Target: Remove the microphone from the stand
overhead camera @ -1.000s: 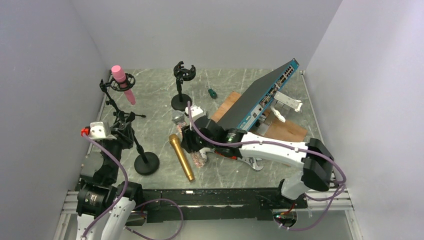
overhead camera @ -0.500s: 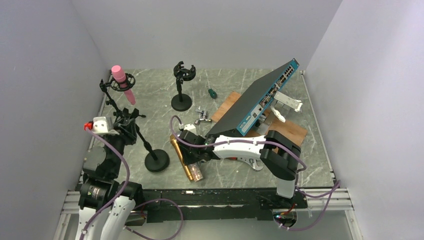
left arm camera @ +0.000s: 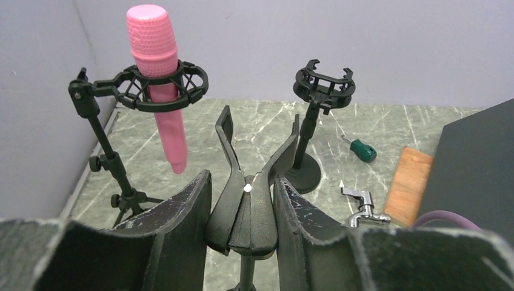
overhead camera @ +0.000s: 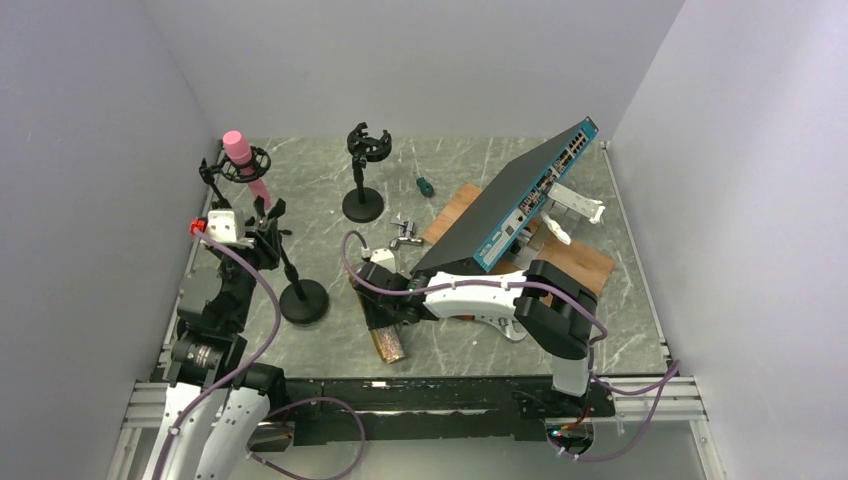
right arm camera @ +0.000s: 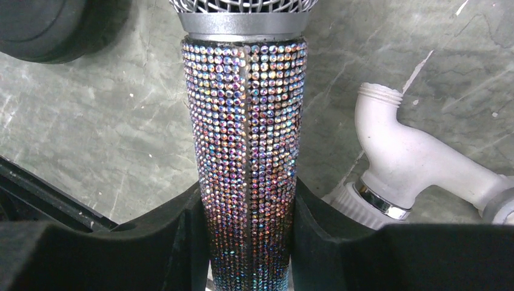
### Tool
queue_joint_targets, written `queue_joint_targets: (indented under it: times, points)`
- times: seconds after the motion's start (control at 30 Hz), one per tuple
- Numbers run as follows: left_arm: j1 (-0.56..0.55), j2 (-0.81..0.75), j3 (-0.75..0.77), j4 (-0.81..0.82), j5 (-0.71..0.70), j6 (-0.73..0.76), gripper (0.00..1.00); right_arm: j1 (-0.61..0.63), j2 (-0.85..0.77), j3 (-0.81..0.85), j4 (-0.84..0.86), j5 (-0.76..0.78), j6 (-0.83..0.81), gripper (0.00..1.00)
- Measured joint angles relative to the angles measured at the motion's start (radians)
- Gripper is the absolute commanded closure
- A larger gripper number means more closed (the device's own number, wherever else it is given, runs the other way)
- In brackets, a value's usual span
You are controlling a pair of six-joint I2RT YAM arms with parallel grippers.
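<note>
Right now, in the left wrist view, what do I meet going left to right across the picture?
Pink microphone → black clip between the fingers → empty stand → green screwdriver → wooden board → black box.

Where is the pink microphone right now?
In the top view the pink microphone sits in the black shock-mount stand at the far left of the scene, left of the empty black round-base stand.

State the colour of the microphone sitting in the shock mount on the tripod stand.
The microphone is pink all over, best seen in the left wrist view.
</note>
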Motion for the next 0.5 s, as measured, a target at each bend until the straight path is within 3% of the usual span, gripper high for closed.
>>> queue_joint_targets:
  times: [0.23, 0.5]
  points:
    - [0.0, -0.017, -0.024, 0.078, 0.047, 0.029, 1.0, -0.003, -0.001, -0.027, 0.034, 0.011, 0.009, 0.34]
    - [0.0, 0.019, -0.047, 0.162, 0.09, 0.017, 1.0, -0.005, -0.012, -0.04, 0.036, 0.031, 0.007, 0.21]
